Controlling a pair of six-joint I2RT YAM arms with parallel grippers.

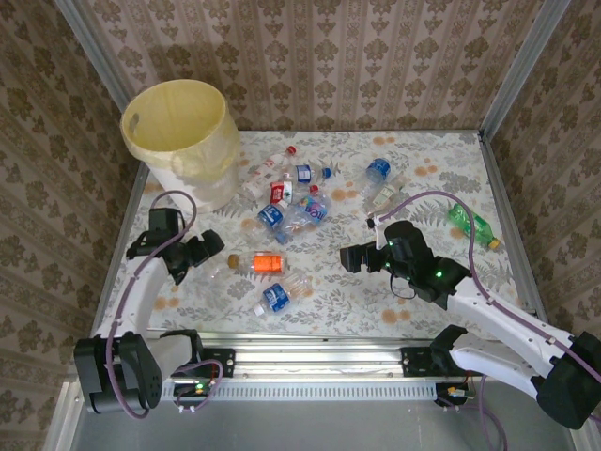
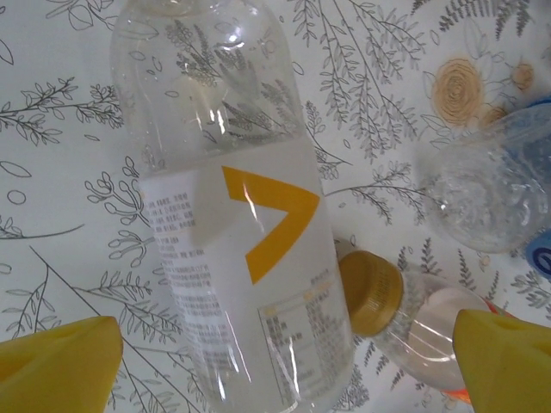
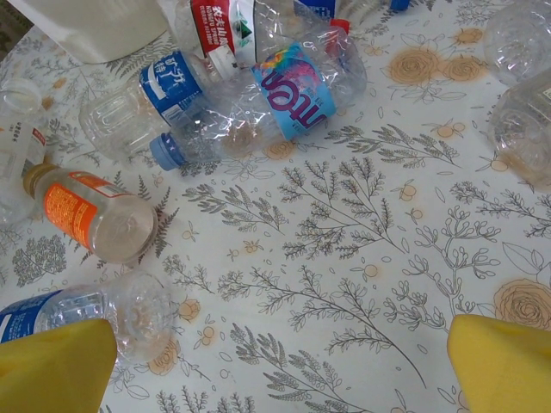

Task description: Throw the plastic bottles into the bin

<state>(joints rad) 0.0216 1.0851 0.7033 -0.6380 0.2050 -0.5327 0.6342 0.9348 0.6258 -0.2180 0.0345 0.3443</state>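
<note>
Clear bottle (image 2: 232, 215), both ends cropped, under the left gripper (image 2: 282, 357)

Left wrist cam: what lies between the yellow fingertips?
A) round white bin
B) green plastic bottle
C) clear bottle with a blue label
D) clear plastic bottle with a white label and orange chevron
D: the clear plastic bottle with a white label and orange chevron lies on the floral table cover, framed by the left gripper, whose jaws stand wide apart on either side of it without closing on it.
</note>
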